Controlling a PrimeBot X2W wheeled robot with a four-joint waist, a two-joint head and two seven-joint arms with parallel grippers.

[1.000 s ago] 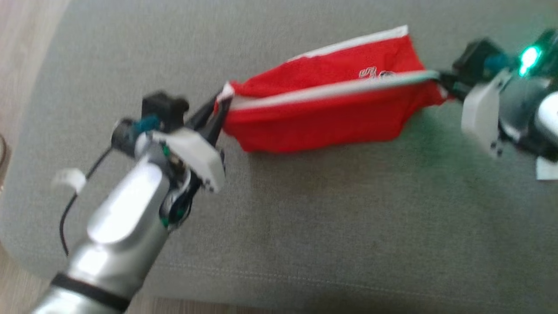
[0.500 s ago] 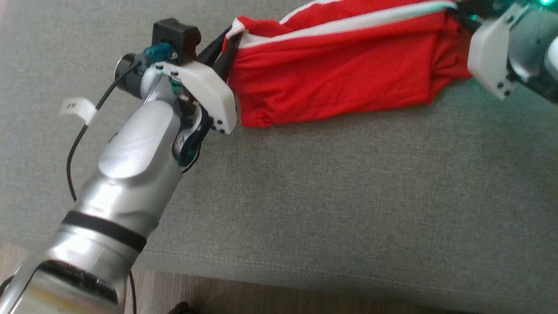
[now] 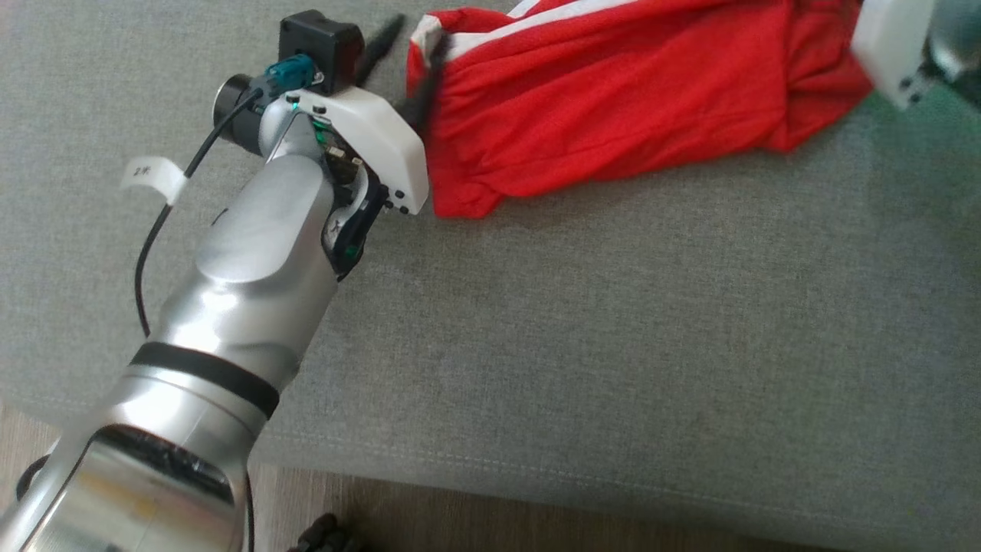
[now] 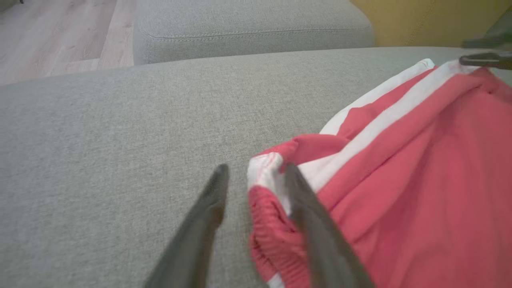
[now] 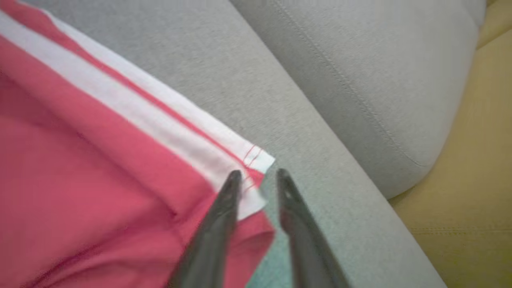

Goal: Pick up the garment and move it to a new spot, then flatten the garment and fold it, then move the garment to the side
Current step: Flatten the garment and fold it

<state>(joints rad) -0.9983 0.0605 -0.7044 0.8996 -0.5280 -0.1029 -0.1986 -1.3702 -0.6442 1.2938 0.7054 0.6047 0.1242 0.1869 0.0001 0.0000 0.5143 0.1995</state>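
Left tool (image 4: 256,168) and right tool (image 5: 259,173) now spread, red garment (image 3: 613,100) released on grey sofa cushion (image 3: 613,345), wood floor (image 4: 60,36) beside

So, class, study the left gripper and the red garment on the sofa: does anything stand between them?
Nothing visible does. In the left wrist view the left gripper stands open, and a white-banded corner of the red garment lies right between its fingers, on the grey sofa cushion.

Matt cloth garment (image 3: 613,92), coarse woven cushion (image 3: 613,345)
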